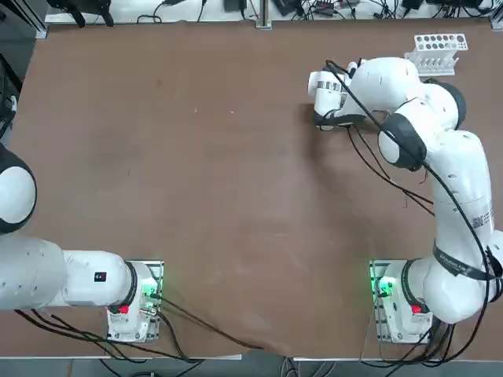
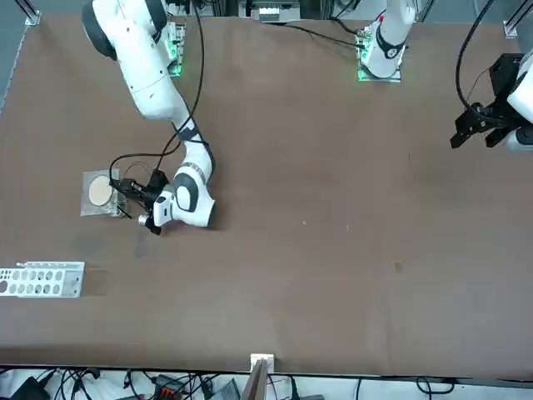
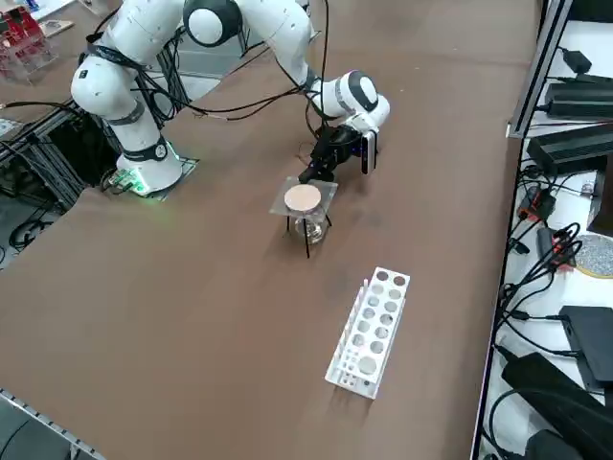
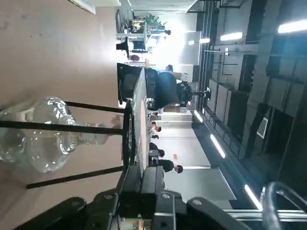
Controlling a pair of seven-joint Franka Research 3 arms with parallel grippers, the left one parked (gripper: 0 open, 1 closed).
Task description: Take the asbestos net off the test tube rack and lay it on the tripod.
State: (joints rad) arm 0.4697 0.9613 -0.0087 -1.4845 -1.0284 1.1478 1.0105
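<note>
On the right-hand part of the brown surface [image 3: 211, 287], the asbestos net [image 3: 304, 197] lies on the tripod [image 3: 306, 240], pale disc upward, its edge pinched between the closed fingers of my right gripper [image 4: 143, 177]. From overhead, my right arm [image 1: 464, 188] covers net, tripod and gripper altogether. In the front view, cables and wrist parts cross one side of the net; in the right side view, the net covers most of the tripod's ring, and its legs show below. Seen from my wrist, the net is nearly edge-on, so its mesh cannot be read; the clear glass object [image 4: 43, 134] stands among the legs, partly crossed by one and cut off by the frame.

Pose: arm extended out from its base, bent at the elbow, wrist low, gripper roughly level and reaching the net from its side. The test tube rack [image 3: 369, 331] stands well apart, farther out.
</note>
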